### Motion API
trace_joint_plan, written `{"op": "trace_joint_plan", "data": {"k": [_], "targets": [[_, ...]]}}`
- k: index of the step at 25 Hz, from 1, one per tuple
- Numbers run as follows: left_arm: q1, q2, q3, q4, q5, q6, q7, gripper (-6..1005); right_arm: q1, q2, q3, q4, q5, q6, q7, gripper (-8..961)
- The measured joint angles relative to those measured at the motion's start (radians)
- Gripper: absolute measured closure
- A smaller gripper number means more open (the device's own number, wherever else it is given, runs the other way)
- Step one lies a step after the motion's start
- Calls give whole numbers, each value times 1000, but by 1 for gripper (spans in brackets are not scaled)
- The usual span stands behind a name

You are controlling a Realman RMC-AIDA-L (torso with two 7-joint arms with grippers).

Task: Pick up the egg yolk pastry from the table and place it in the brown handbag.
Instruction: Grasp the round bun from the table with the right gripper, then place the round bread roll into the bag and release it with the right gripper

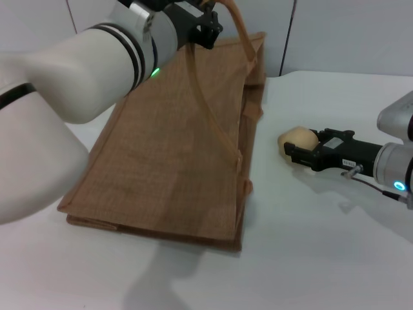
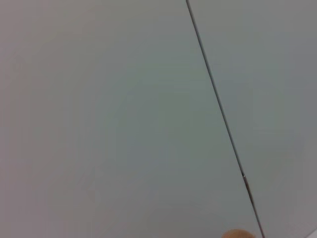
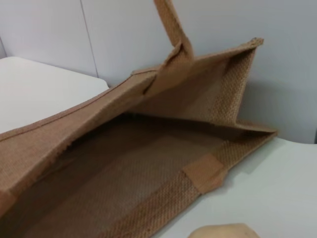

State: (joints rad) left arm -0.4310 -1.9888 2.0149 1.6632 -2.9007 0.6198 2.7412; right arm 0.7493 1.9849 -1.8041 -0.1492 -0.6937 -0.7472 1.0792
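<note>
Brown jute fills the counter's left half: we see the brown handbag lying there, its mouth lifted by a strap handle that our left gripper clamps near the far edge. Toward the right edge, our right gripper closes on the egg yolk pastry, low over the counter beside the bag's opening.
</note>
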Motion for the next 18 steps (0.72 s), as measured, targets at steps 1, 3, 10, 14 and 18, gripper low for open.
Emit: {"op": "trace_joint_plan", "data": {"k": [1,3,10,14,18], "targets": [[0,1,0,0,0,0,0,886,3,-1,0,0,0,-2,0,271],[-2,2,-1,0,0,2,3,886,11,-2,0,-1,0,-7,1,290],[-19,-2,-4,5,0,0,41,885,17,-19,-10,-58,-3,-13,16,342],[-46,-2,-5,7,0,1,46,886,16,-39,-10,-111,-44,-15,61,349],[-67,-5,-6,12,0,1,63,886,8,-48,0,-180,-100,-15,103,354]]}}
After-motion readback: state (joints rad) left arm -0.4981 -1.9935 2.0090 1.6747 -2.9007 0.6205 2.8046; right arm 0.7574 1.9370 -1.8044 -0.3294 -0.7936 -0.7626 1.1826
